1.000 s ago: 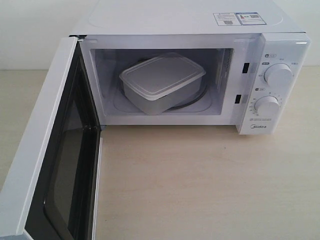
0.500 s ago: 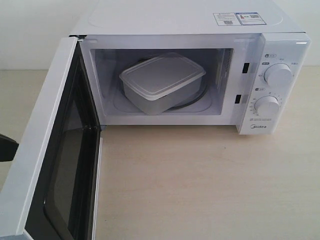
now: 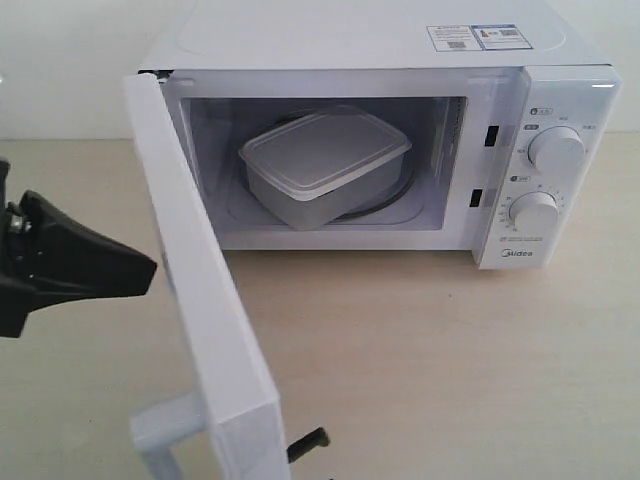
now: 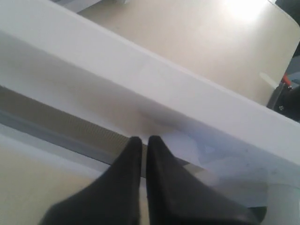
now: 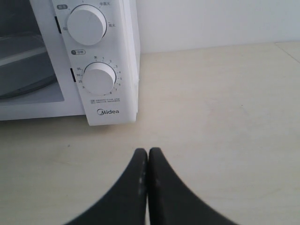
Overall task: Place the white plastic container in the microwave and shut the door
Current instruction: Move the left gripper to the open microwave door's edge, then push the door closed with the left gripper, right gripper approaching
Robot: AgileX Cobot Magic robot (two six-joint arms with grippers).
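While a second ago the door [image 3: 200,300] stood swung wide and showed its dark inner window, it now stands about half closed, with its thin edge and white bar handle [image 3: 160,430] turned toward the exterior camera. The left pincer [image 3: 150,268], absent from that earlier view and only a dark tip at the edge half a second ago, now reaches in from the left, close behind the door's outer face. Seen from the left wrist, its two black fingers [image 4: 161,159] are pressed nearly together with nothing between them, and their tips sit right at the white door panel, seemingly touching it. The white container [image 3: 325,150] has not moved: it sits lid on, set at an angle, inside the microwave [image 3: 350,40] on the glass turntable [image 3: 398,192].

Counted: one microwave, one door, one container, two round dials [image 3: 557,150] [image 3: 533,212] on the right panel, and two stickers [image 3: 453,38] [image 3: 500,36] on top. The right pincer [image 5: 148,152] hangs over the bare bench [image 3: 450,370] in front of the dial panel, fingers closed together and empty.
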